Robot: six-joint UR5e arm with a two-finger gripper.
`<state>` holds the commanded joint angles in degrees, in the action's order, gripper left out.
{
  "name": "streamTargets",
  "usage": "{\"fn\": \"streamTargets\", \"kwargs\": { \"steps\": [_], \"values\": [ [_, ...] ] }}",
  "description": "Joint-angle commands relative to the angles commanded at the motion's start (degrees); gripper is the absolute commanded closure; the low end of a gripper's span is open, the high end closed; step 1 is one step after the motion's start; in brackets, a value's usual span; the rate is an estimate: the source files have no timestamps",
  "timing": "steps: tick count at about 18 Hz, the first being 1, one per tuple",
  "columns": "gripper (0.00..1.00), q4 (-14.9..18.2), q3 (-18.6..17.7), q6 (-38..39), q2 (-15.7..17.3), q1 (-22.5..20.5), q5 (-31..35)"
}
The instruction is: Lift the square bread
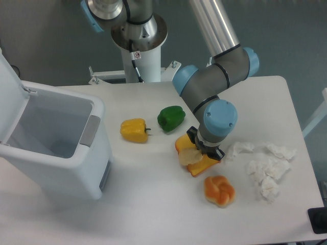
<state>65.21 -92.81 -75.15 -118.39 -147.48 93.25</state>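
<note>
1 slice matters here: the square bread [193, 157], a thick toy toast with orange-yellow crust and a separate pale piece over it at the gripper, lies mid-table, right of the green toy bell pepper [170, 117] and just far of the round knotted orange bun [219, 190]. The gripper [204, 151] is down on it, but I cannot tell whether the fingers below the blue wrist are closed. A good grasp likely means squeezing across opposite crust edges, then lifting straight up, clear of the crumpled white tissue [264, 166] at right.

On desk [153, 204]: bin [56, 148] far left, two peppers [135, 130] [170, 118] mid, bread [193, 157] right of them under gripper [203, 149], bun [219, 190] in front, tissue [263, 166] right.
</note>
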Motion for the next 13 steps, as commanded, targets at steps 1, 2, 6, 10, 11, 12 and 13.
{"fn": "streamTargets", "kwargs": {
  "steps": [1,2,6,10,11,12,13],
  "values": [
    [0.78,0.1,0.1,0.1,0.5,-0.1,0.0],
    [0.79,0.1,0.2,0.2,1.2,-0.1,0.0],
    [0.83,0.7,3.0,0.3,4.0,-0.7,0.2],
    [0.83,1.0,6.3,0.0,4.2,-0.8,-0.7],
    [0.83,1.0,6.6,0.0,4.2,-0.9,-1.9],
    [0.83,1.1,7.3,0.0,4.2,-1.0,-3.5],
    [0.83,1.8,7.5,-0.3,4.3,-1.0,-4.0]
  ]
}}
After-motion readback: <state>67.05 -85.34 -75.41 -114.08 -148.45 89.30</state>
